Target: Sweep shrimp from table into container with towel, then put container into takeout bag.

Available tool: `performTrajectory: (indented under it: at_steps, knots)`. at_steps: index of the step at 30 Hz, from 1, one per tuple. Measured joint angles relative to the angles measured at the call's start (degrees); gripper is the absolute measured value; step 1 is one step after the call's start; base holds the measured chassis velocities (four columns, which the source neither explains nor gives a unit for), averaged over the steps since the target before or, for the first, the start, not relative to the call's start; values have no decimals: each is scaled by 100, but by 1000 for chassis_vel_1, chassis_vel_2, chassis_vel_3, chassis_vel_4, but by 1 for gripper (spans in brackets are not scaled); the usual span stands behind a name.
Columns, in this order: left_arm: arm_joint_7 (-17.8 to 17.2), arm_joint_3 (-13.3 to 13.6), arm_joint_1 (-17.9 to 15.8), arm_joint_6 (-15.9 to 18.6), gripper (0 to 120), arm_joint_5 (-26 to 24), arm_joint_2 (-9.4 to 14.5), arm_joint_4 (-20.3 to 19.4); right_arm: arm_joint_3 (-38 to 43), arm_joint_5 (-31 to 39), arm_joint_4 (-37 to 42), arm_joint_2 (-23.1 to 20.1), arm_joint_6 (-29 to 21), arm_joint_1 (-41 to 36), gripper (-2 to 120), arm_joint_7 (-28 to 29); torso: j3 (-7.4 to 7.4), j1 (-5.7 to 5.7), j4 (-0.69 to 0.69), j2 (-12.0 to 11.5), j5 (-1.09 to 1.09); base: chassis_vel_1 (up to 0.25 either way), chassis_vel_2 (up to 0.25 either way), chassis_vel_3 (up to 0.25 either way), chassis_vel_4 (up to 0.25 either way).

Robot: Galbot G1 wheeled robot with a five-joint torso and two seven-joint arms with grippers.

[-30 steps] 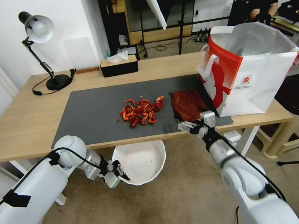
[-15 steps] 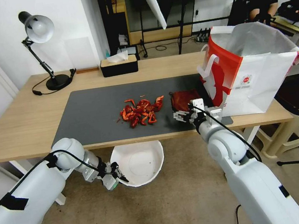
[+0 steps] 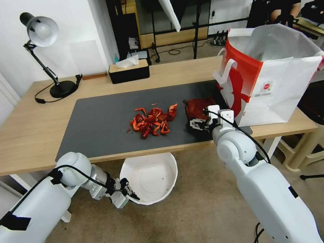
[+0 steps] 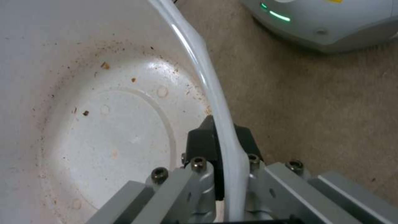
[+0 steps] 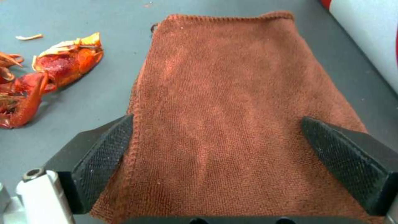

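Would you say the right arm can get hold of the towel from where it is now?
Probably yes: the right gripper is open, its fingers either side of the towel, which lies flat on the mat with nothing on it.

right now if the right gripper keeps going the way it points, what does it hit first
The towel: the right gripper is open, one finger at each side of it. Whether the fingertips already touch the mat is unclear.

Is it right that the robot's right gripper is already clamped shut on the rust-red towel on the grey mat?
Not quite: the right gripper is open, its fingers either side of the towel on the grey mat, as the right wrist view shows.
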Motion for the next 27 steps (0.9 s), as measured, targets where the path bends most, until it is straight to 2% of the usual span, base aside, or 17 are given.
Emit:
performTrajectory:
  at_steps: [8, 11, 12, 19, 20, 23, 24, 27]
  knots:
    - [-11, -51, 73, -8, 0, -4, 10, -36, -14, 158, -67, 73, -24, 47, 99, 132, 0, 0, 0, 0, 0, 0, 0, 0, 0]
    - [-31, -69, 135, -17, 0, -6, 26, -82, -24, 213, -78, 122, -23, 48, 84, 227, -1, 0, -1, 0, -1, 0, 0, 0, 0]
    - [-31, -69, 135, -17, 0, -6, 26, -82, -24, 213, -78, 122, -23, 48, 84, 227, -1, 0, -1, 0, -1, 0, 0, 0, 0]
    - [-99, -79, 155, -49, 0, -21, 42, -91, -5, 260, -99, 142, 0, 18, 54, 278, -1, -1, -2, 1, -1, 0, 0, 0, 0]
    - [-99, -79, 155, -49, 0, -21, 42, -91, -5, 260, -99, 142, 0, 18, 54, 278, -1, -1, -2, 1, -1, 0, 0, 0, 0]
    - [-153, -82, 164, -81, 0, -30, 47, -62, 5, 349, -97, 163, 4, -7, 41, 346, -2, -2, -1, 1, -1, 0, 0, 0, 0]
    - [-153, -82, 164, -81, 0, -30, 47, -62, 5, 349, -97, 163, 4, -7, 41, 346, -2, -2, -1, 1, -1, 0, 0, 0, 0]
    - [-204, -85, 177, -117, 0, -40, 50, -21, 9, 355, -91, 160, 6, -57, 26, 367, -2, -2, -1, 1, -1, 0, 0, 0, 0]
